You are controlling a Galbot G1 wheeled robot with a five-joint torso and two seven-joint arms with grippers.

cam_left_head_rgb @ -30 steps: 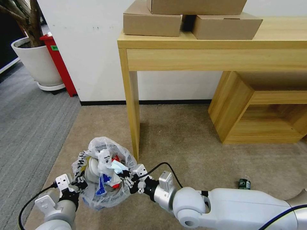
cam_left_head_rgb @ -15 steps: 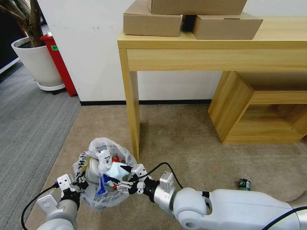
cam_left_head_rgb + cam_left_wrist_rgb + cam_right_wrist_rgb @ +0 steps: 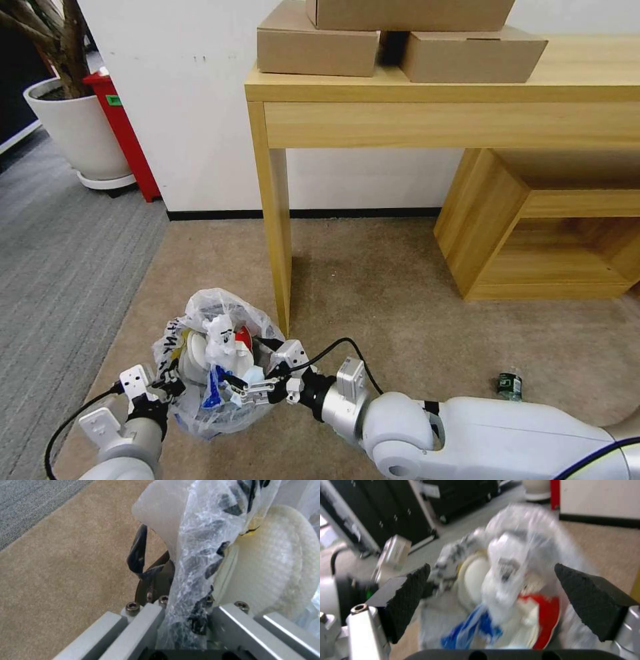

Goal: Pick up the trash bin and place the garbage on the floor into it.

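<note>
**Q:** Where is the bin, and which claw has it?

**Me:** The bin [image 3: 217, 373] sits low in the head view, at about 7 o'clock, on the tan carpet just beside the counter [image 3: 440, 100] leg. My left claw [image 3: 163, 389] is clenched on its rim at the bin's 9 o'clock; in the left wrist view the crinkled liner [image 3: 196, 575] runs straight down between my fingers.

**Q:** And your right claw?

**Me:** My right claw [image 3: 250, 387] is released, its black pads [image 3: 410, 597] spread wide, hovering at the bin's 3 o'clock over the mouth. Nothing lies between the pads. Inside the bin I see a white slipper [image 3: 195, 350], a red cup [image 3: 243, 339] and a blue-white plastic wrapper.

**Q:** What is left on the floor?

**Me:** A green-labelled bottle [image 3: 510, 385], well apart from the bin, toward 3 o'clock from it and at about 4 o'clock in the head view. It lies on the right arm's side, so I judge my right claw the nearer one. I cannot tell which way its long axis runs.
</note>
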